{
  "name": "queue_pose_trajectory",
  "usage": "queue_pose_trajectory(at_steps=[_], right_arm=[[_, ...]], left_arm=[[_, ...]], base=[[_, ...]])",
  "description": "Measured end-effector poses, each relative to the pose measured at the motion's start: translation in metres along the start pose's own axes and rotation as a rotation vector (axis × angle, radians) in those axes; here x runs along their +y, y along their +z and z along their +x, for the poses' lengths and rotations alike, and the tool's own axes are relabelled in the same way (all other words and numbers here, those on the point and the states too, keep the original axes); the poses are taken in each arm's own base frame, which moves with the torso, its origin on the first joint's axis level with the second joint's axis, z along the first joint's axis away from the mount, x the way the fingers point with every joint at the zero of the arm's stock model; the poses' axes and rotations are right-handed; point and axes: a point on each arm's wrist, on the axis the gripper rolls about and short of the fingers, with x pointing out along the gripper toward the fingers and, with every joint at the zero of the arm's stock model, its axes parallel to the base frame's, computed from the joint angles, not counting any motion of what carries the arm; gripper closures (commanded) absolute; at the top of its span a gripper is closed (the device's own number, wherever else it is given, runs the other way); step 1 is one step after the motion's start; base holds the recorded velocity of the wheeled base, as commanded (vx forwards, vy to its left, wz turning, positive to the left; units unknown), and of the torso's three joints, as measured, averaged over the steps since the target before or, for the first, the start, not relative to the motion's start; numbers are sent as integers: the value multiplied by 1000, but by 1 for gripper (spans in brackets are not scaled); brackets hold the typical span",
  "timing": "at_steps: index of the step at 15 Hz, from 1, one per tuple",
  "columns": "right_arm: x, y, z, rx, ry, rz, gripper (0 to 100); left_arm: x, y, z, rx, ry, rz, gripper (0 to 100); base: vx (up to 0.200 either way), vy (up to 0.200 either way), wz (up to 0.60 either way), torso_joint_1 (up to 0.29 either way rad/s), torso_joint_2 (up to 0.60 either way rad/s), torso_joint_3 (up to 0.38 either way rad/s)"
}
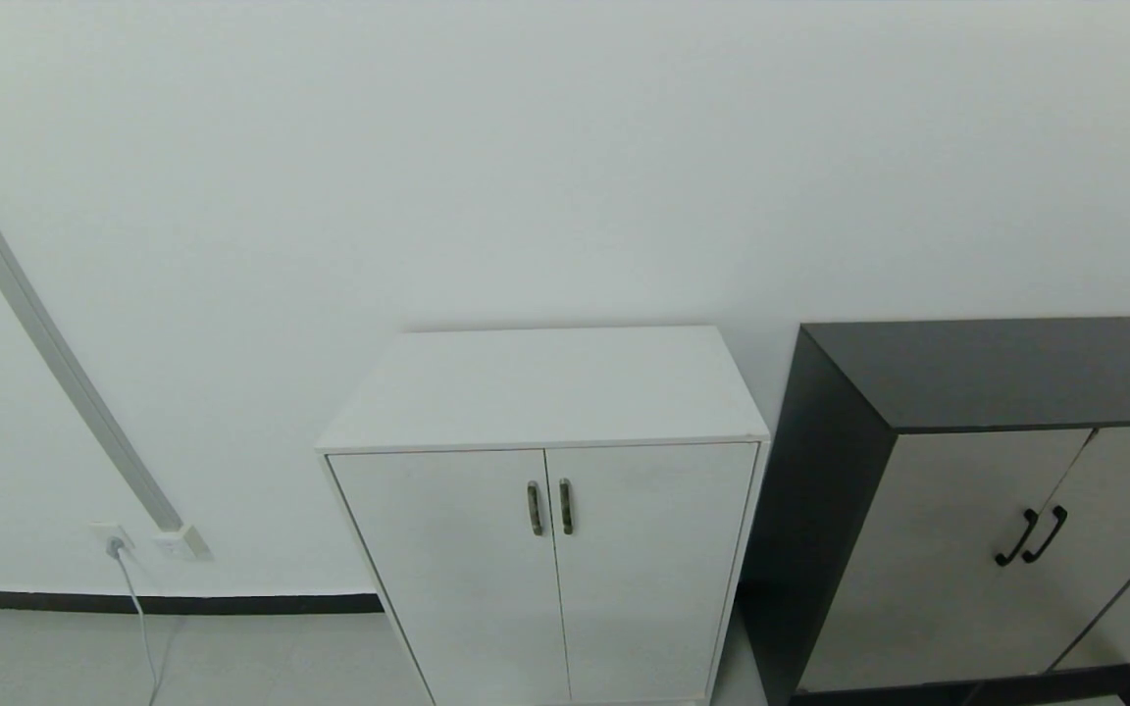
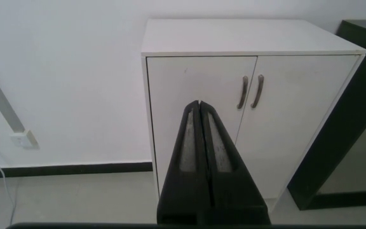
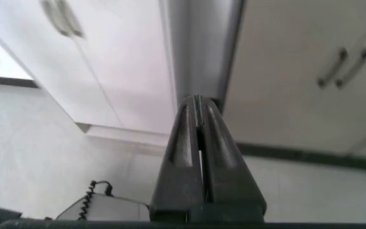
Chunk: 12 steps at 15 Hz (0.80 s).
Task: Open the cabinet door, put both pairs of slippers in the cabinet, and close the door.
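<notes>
A white two-door cabinet (image 1: 545,510) stands against the wall, both doors closed, with two dark vertical handles (image 1: 549,507) at the middle seam. The left wrist view shows the same cabinet (image 2: 246,95) and its handles (image 2: 250,92) some way ahead of my left gripper (image 2: 199,105), whose fingers are pressed together, holding nothing. My right gripper (image 3: 199,100) is shut too and empty, hanging low over the floor in front of the gap between the white cabinet (image 3: 107,57) and the neighbouring one.
A black cabinet with grey doors (image 1: 997,510) stands right beside the white one. A wall socket with a plugged cable (image 1: 114,544) and a slanted conduit (image 1: 45,343) are on the left wall. Grey floor (image 2: 75,197) lies in front. A coiled cable (image 3: 97,191) lies low.
</notes>
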Motion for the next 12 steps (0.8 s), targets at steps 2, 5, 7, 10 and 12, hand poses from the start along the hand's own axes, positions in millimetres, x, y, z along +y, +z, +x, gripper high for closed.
queue_pose_trajectory(at_steps=[2,5,7,10,12], right_arm=[[-1,0,-2,-19,-22,-18,100],[-4,1,-4,-33,-179,-27,100],[-4,0,-7,-60,-254,-38,100],[2,0,-13,-160,-103,-131,100],[4,-6,-14,-134,-15,-156,100]], left_arm=[[0,0,0,0,0,0,100],[0,0,0,0,0,0,100],[0,0,0,0,0,0,100],[0,0,0,0,0,-1,100],[0,0,0,0,0,-3,100]], base=[[0,0,0,0,0,0],[0,0,0,0,0,0],[0,0,0,0,0,0],[0,0,0,0,0,0],[0,0,0,0,0,0]])
